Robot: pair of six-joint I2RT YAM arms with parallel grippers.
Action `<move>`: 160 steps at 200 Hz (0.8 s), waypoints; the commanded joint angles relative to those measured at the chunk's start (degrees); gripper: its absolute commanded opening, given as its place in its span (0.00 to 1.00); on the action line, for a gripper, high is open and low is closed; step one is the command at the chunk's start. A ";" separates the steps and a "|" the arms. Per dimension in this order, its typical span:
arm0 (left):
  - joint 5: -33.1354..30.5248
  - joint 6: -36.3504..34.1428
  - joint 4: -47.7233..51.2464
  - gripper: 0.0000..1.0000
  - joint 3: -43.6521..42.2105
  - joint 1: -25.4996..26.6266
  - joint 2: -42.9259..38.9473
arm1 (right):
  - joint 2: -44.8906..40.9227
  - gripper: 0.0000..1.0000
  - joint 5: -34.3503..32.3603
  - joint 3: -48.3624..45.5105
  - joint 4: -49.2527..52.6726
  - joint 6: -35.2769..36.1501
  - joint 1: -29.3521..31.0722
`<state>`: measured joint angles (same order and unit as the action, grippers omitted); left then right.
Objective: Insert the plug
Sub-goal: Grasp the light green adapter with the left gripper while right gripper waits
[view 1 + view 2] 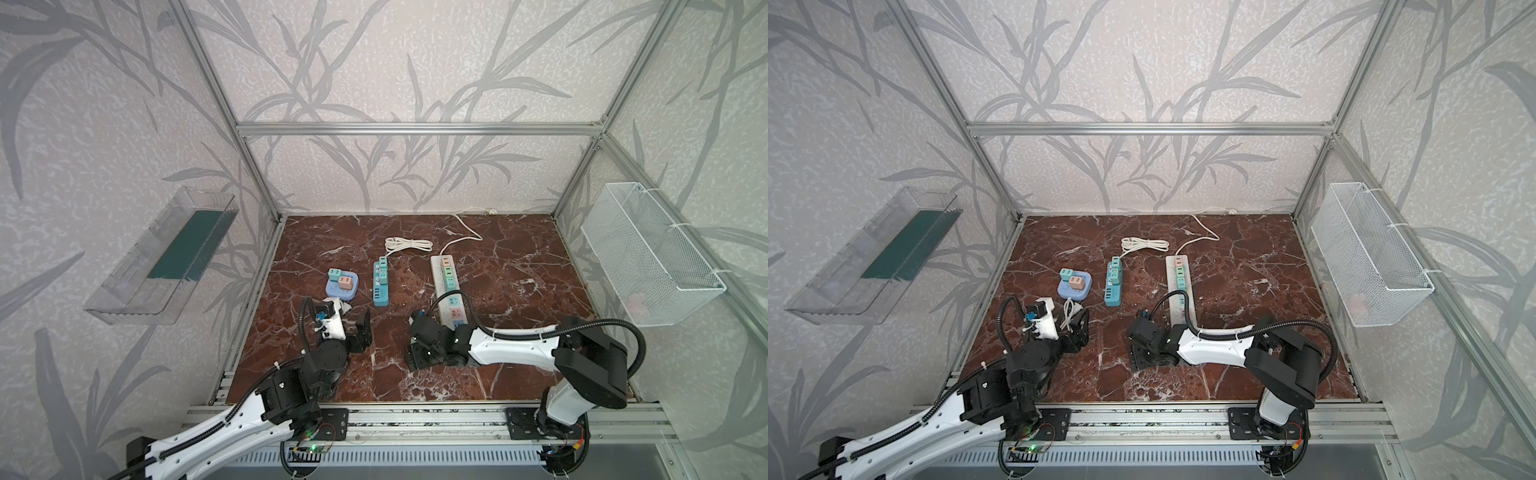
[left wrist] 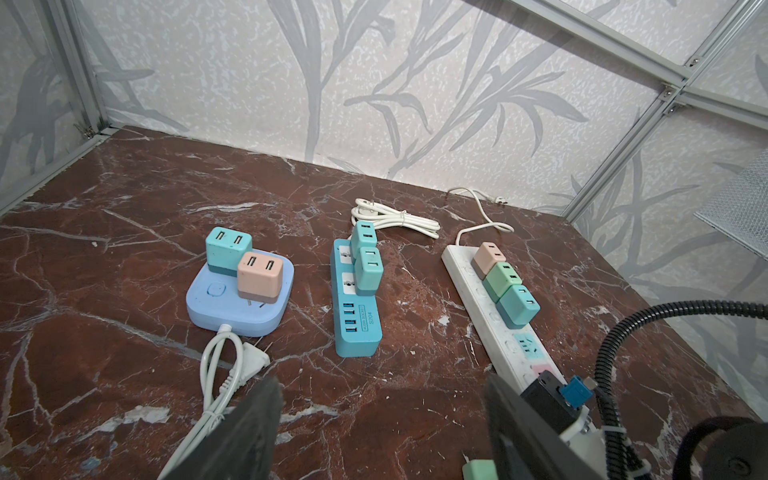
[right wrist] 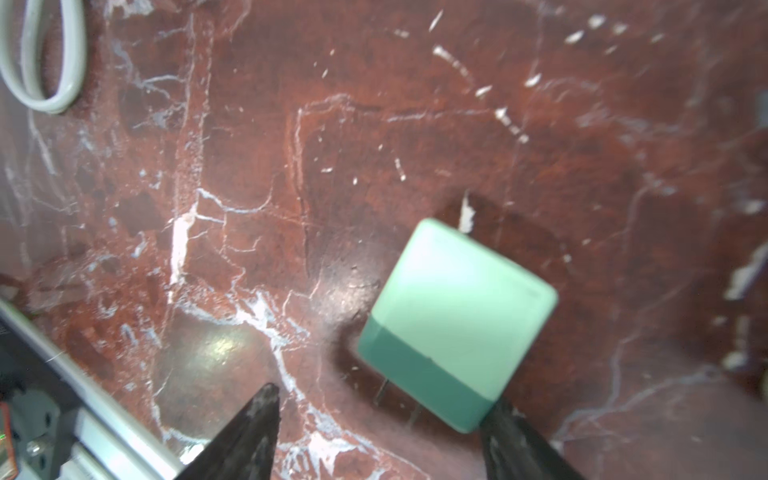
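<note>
Right gripper (image 3: 382,399) jaws spread; green plug (image 3: 457,316) lies on marble table (image 3: 249,166) (against one finger). Left gripper (image 2: 381,378) likewise spread.

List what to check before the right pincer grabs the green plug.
1. Right pincer open: ok.
2. Green plug centred between its jaws: not ok, it sits off toward one finger.
3. Plug upright, prongs down: not ok, it lies on its side on the table.
4. Free socket on white strip: ok.
5. Left pincer open, empty: ok.
</note>
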<state>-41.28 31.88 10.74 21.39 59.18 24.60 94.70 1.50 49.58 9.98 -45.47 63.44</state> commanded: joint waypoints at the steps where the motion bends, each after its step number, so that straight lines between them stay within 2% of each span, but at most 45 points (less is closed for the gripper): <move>1: 0.59 0.21 -0.92 0.78 1.23 -0.20 2.03 | -2.98 0.74 3.13 -0.60 -4.73 -0.80 -0.28; 34: 0.08 -0.26 -2.05 0.78 1.68 -0.29 8.37 | -10.73 0.73 4.95 -6.34 -9.00 -0.46 -4.27; 38: 0.36 -0.64 -2.31 0.78 1.88 -0.34 9.48 | -12.15 0.72 5.29 -7.26 -8.85 -0.22 -6.44; 56: 3.18 -2.04 -3.15 0.77 3.74 -0.57 15.82 | -19.47 0.72 2.20 -9.24 -2.47 2.47 -9.86; 76: 9.41 -4.27 0.46 0.78 9.02 -1.08 25.88 | -27.84 0.72 -4.69 -9.69 6.50 6.59 -12.29; 102: 17.20 -7.06 7.57 0.81 18.15 -1.26 39.09 | -37.35 0.72 -8.18 -10.11 13.86 11.94 -17.03; 141: 30.86 -11.83 15.01 0.83 28.92 -1.37 54.16 | -45.62 0.73 -6.05 -13.18 16.80 15.36 -26.00; 160: 34.73 -13.48 19.79 0.84 33.58 -1.37 60.03 | -46.88 0.75 -4.82 -14.33 16.80 16.09 -27.96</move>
<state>-15.51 22.06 21.21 50.15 58.00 79.37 49.04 -4.10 36.97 22.96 -32.56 37.34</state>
